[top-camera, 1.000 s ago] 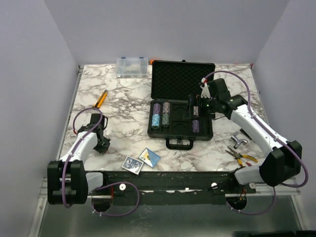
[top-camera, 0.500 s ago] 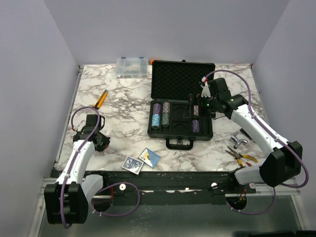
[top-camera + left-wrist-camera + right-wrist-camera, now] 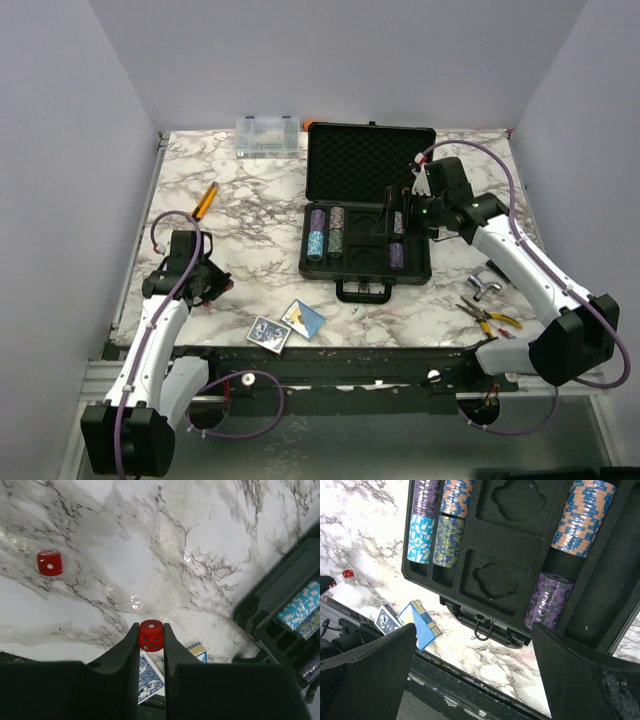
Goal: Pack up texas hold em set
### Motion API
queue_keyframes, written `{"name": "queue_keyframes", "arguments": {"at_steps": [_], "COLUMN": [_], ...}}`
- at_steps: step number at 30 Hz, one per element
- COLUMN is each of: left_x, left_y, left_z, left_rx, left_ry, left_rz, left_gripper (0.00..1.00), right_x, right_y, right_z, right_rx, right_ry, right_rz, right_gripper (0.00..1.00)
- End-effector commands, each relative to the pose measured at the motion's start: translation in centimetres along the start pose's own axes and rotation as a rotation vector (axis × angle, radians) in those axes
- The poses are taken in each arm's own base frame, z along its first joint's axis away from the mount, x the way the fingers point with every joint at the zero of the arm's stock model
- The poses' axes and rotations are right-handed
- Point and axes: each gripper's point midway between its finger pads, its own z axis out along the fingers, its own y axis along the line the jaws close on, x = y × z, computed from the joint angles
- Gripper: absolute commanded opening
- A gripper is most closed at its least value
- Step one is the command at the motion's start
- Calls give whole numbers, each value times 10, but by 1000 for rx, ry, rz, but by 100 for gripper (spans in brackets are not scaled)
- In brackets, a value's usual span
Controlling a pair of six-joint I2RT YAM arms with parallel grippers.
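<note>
My left gripper (image 3: 150, 629) clamps a red die (image 3: 151, 636) (wrist tilted down); right gripper (image 3: 474, 630) hangs spread over the case (image 3: 530, 540).

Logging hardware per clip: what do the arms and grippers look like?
White shell links, black joints and bases on left arm and right arm, with looping purple cables. The left gripper and right gripper are matte black, flat tapering fingers, no visible markings.

No words, brands or numerals can be read anywhere. The red dice (image 3: 50, 563) carry only white pips on their faces
</note>
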Motion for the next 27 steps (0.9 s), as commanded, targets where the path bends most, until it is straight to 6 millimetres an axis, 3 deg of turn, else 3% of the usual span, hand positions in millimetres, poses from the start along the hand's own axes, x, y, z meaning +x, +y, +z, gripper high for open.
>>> {"name": "queue_keyframes", "arguments": {"at_steps": [1,16,27], "left_x": [11,40,60], "left_y": [-23,-95,-148], "left_z": [-14,-33,-34], "left_rx": [100,308,411], "left_ry": [52,108,168], "left_rz": [62,278,416], "left_gripper": [0,0,0], "right_x": [-16,-10,-9], "right_y": [8,8,3], "right_z": [-12,-19,-26], "right_rx": [-7,-14,16], "right_ry": [-75,-100,-131], "right_rz": [11,63,76], "right_gripper": [100,100,100]}}
